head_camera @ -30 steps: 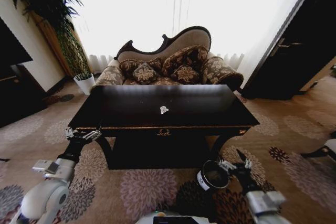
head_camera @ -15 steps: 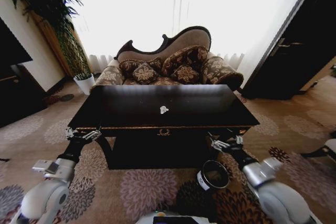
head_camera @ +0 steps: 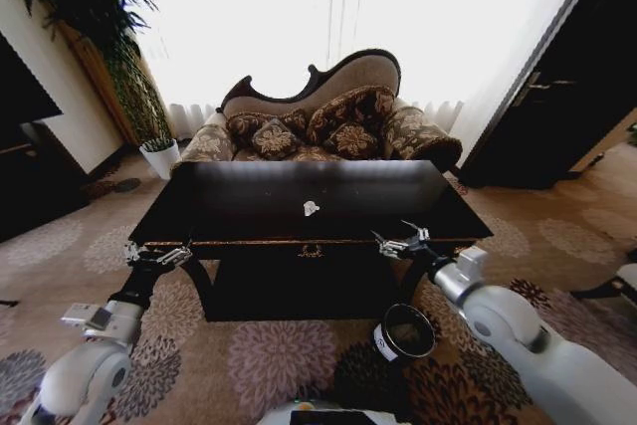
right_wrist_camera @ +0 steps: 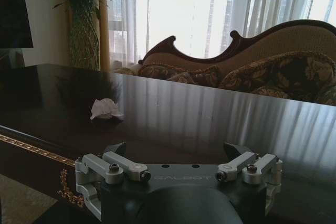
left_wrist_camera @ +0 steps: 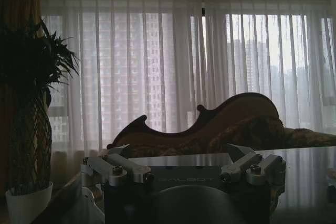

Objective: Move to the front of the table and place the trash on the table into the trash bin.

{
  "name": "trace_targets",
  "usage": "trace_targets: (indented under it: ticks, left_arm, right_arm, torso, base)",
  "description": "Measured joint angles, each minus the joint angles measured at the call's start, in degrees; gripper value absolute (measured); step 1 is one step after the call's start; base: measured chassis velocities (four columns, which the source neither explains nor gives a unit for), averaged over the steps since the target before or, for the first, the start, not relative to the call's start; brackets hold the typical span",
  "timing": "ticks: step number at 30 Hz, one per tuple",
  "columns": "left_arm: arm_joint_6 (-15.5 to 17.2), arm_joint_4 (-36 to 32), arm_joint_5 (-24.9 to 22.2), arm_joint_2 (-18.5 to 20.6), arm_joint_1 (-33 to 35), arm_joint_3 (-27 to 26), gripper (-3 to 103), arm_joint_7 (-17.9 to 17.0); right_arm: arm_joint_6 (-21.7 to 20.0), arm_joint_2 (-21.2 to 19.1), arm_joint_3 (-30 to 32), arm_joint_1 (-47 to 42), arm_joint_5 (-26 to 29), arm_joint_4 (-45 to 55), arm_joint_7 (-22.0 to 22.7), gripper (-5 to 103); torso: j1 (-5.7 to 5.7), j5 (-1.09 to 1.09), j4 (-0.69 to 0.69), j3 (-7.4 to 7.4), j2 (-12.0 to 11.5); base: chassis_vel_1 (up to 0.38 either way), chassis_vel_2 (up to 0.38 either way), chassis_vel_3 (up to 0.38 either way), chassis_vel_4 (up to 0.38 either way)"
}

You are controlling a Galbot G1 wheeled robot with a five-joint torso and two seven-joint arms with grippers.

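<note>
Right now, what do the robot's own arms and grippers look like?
Both arms are rounded, glossy white shells narrowing to black wrist sections. The left gripper and right gripper are alike: silver metal linkage fingers joined by dark screws, ending in dark pointed tips. Each wrist view shows a black gripper body with faint GALBOT lettering between the finger mounts. No loose cables are visible.

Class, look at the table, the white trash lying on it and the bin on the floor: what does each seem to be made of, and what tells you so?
The table looks like dark polished wood: its top mirrors the window light, with gold trim along the edge. The white trash seems to be crumpled tissue or paper, soft and creased. The trash bin has a smooth dark body and pale rim, perhaps plastic or metal; the look leaves it open.
</note>
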Motion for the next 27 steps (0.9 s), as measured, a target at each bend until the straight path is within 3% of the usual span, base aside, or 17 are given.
trace_targets:
  ticks: [2, 10, 15, 20, 27]
  left_arm:
    - [0.00, 0.00, 0.00, 0.00, 0.00, 0.00, 100, -0.01]
    - [0.00, 0.00, 0.00, 0.00, 0.00, 0.00, 100, 0.00]
    - [0.00, 0.00, 0.00, 0.00, 0.00, 0.00, 100, 0.00]
    - [0.00, 0.00, 0.00, 0.00, 0.00, 0.00, 100, 0.00]
    - [0.00, 0.00, 0.00, 0.00, 0.00, 0.00, 100, 0.00]
  right_arm:
    - [0.00, -0.28, -0.99, 0.98, -0.06, -0.46, 0.06, 100]
    - [-1.35, -2.53, -16.71, 18.62, 1.35, -6.82, 1.45, 100]
    - [-2.11, -2.31, -22.29, 23.99, 2.12, -8.93, 1.92, 100]
    - [-3.46, -0.69, -32.13, 36.09, 3.21, -13.10, 3.18, 100]
    - [-5.14, 2.22, -40.78, 44.38, 4.45, -15.56, 4.30, 100]
  torso:
    - [0.00, 0.00, 0.00, 0.00, 0.00]
    - [0.00, -0.01, 0.01, 0.00, 0.00]
    - [0.00, -0.01, 0.00, 0.00, 0.00]
    - [0.00, -0.02, 0.01, 0.00, 0.00]
    - [0.01, -0.02, 0.01, 0.00, 0.00]
  base:
    - [0.000, 0.000, 0.000, 0.000]
    - [0.000, 0.000, 0.000, 0.000]
    - [0.000, 0.000, 0.000, 0.000]
    - [0.000, 0.000, 0.000, 0.000]
    - [0.000, 0.000, 0.000, 0.000]
